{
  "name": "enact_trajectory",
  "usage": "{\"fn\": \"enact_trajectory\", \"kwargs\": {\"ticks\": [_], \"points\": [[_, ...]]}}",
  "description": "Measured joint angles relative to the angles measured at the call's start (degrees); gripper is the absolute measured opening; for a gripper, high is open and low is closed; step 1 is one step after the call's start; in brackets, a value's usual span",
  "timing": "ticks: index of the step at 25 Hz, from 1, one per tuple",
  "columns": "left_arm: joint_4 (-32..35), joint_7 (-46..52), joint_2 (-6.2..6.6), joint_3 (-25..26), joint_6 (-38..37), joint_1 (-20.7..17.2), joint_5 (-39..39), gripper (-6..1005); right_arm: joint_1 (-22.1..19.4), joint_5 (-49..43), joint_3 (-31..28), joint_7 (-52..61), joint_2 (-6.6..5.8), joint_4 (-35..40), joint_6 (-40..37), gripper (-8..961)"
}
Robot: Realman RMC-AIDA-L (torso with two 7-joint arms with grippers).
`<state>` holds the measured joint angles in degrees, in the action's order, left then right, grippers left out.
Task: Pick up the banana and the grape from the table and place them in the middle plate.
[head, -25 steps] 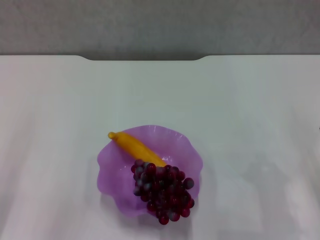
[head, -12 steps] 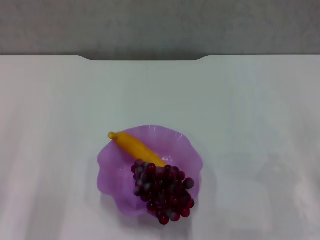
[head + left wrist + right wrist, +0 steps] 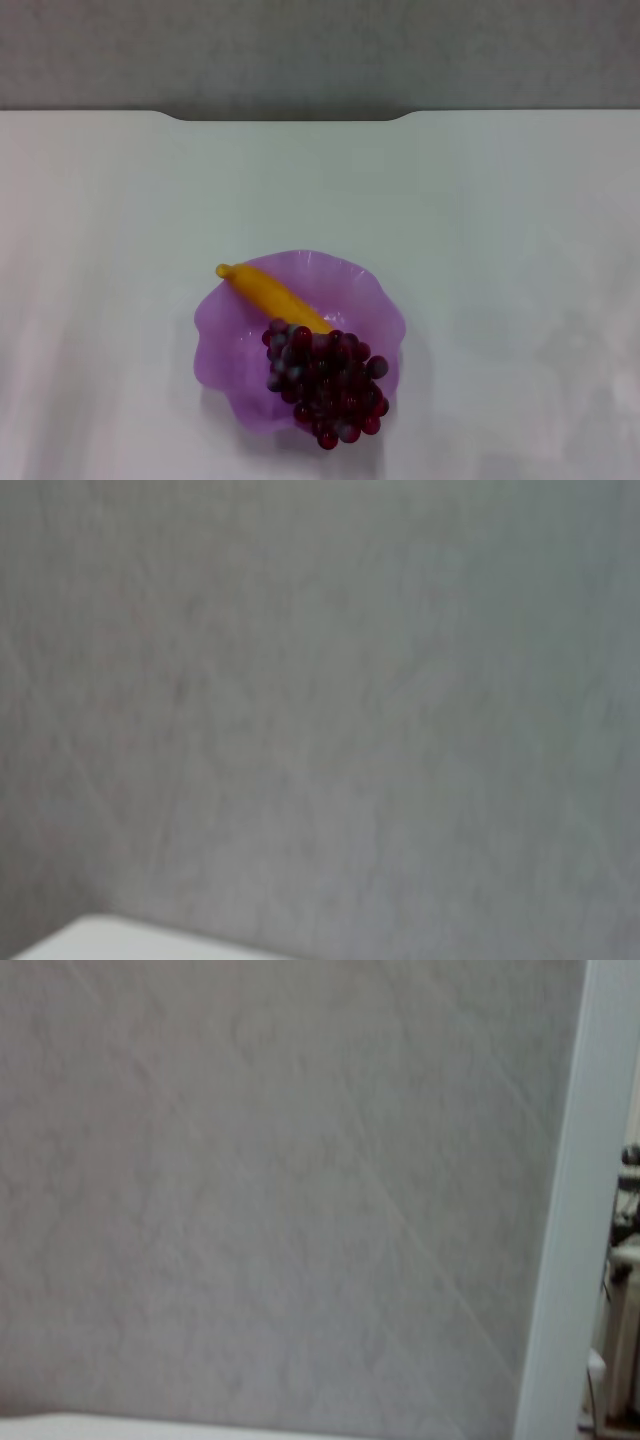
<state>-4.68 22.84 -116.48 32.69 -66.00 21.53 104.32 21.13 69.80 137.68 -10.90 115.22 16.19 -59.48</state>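
Lay together in the middle plate point(image 3: 222, 330), near the table's point(image 3: 500, 220) near edge at mid-width: banana point(image 3: 272, 295) and grape point(image 3: 325, 380). Banana slanted from far-left rim toward plate centre, near end touching the bunch. Grape bunch overhung the near-right rim. Neither gripper visible in any view; finger state could not be determined. Wrist views faced grey wall.

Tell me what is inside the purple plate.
The middle plate holds the banana and the grape bunch. The bunch covers the banana's near end, and its lower grapes overhang the plate's near rim. Neither claw is in view.
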Motion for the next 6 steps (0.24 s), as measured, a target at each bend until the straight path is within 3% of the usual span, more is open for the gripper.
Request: {"fn": "enact_trajectory", "kwargs": {"ticks": [6], "points": [[0.1,-2.2,0.12,0.0,1.8,0.7,0.2,7,0.1,0.0,-1.7,0.6,0.0,-0.3,3.0,-1]]}}
